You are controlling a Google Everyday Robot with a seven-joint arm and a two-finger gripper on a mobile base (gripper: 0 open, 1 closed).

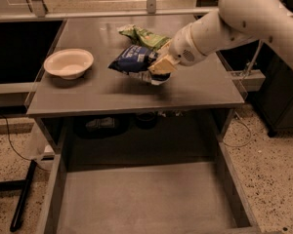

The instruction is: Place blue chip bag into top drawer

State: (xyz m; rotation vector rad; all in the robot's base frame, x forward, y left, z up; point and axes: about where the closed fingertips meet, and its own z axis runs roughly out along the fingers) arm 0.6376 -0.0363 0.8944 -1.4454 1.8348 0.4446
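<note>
Carry step: claw [159, 66] is clamped on the right end of the blue chip bag [131, 60], held over mid surface [195, 89], just beside the green chip bag [144, 35]. Next I'd pull it past the surface's front edge, then lower into the top drawer [136, 204], pulled out below; bowl [68, 63] well apart, plenty of room between the drawer's side walls

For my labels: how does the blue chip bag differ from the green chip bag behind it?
The blue chip bag is dark blue with white lettering; the green chip bag is green. The gripper, above the tabletop, grips the blue one; the green one lies free behind it. Both are crinkled.
</note>
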